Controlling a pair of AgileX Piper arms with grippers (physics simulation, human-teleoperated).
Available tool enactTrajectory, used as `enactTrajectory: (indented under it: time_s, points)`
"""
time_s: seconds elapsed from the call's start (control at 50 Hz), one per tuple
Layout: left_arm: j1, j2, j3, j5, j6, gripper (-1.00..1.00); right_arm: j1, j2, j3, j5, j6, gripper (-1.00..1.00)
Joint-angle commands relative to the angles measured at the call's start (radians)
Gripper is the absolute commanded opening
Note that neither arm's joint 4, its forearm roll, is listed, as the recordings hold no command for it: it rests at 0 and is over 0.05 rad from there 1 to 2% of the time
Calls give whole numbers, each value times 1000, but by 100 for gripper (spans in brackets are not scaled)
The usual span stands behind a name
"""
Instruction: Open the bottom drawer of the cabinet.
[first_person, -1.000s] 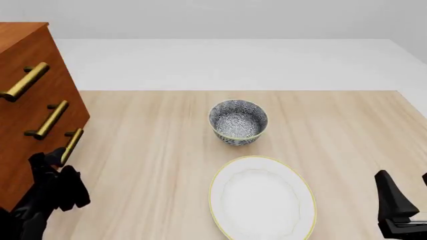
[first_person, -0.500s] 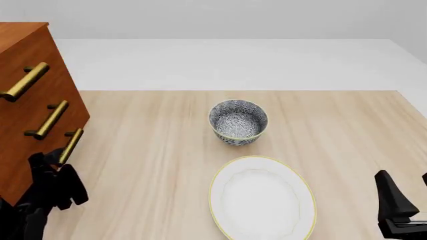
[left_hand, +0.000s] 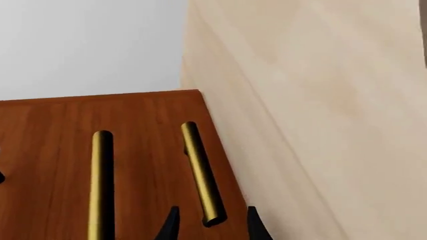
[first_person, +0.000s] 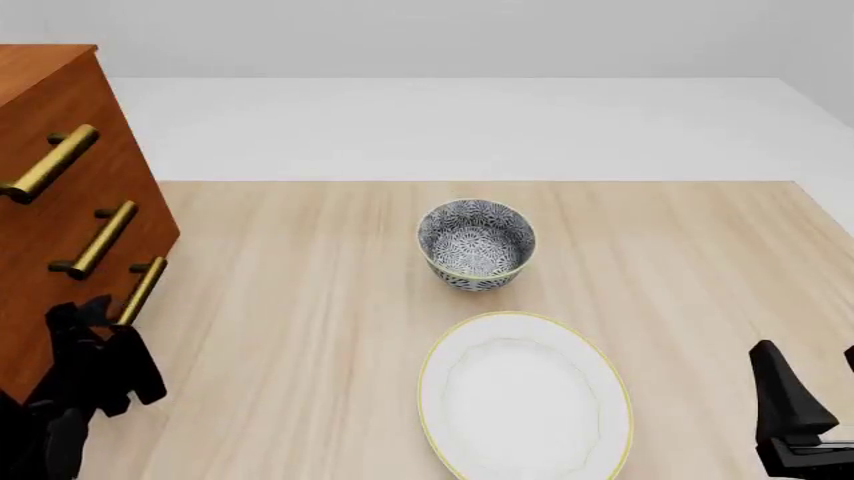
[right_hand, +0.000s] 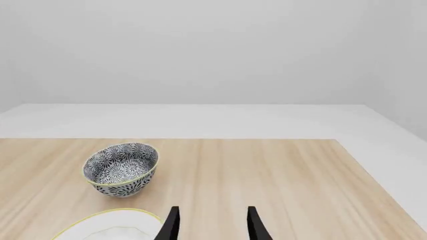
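Cabinet (first_person: 60, 200) at far-left edge of desk (first_person: 334, 300), reddish-brown, front w/ three brass bar handles stacked. Bottom drawer (first_person: 80, 320) lowest of the three, front flush w/ cabinet face, so not pulled out; its handle (first_person: 142, 290) shortest-looking in front view, slanting down toward left hand.

Left hand (first_person: 100, 340) black, just below and in front of that handle's lower end, close to drawer front. In left wrist view, fingertips (left_hand: 170, 225) straddle end of bottom handle (left_hand: 201, 175), one each side, gaps visible on both sides: spread moderately wide, not touching the bar. Middle handle (left_hand: 101, 185) alongside, outside the fingers. Cabinet wood (left_hand: 147, 150) fills lower part of that view, pale desk surface (left_hand: 320, 100) beside it.

Right hand (right_hand: 210, 222) low at near-right of desk, well apart from cabinet; fingers parted, holding nothing. In front view only a black part of right arm (first_person: 787, 410) at frame edge.

Patterned blue-white bowl (first_person: 477, 243) mid-desk, upright, yellow rim. White oval plate (first_person: 523, 395) w/ yellow edge nearer the arms, just in front of bowl, not touching it. Both seen in right wrist view too: bowl (right_hand: 121, 169), plate edge (right_hand: 107, 225).
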Motion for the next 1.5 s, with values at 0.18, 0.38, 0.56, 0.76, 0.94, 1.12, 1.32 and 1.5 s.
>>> enactTrajectory:
  time_s: [0.18,0.38,0.56,0.76,0.94,1.12,1.32,1.5]
  points:
    - [33,43,-49,0,43,100,0,0,0,0,0,100]
    - [26,56,-57,0,39,-100,1,0,0,0,0,100]
    - [25,44,-48,0,37,-100,0,0,0,0,0,100]
    - [-11,20,-35,0,23,-100,0,0,0,0,0,100]
    - [-55,-3,-28,0,29,-100,0,0,0,0,0,100]
    - [-94,-5,-29,0,35,-100,0,0,0,0,0,100]
    - [-124,-13,-26,0,35,-100,0,0,0,0,0,100]
    - [-160,-26,-22,0,33,-100,0,0,0,0,0,100]
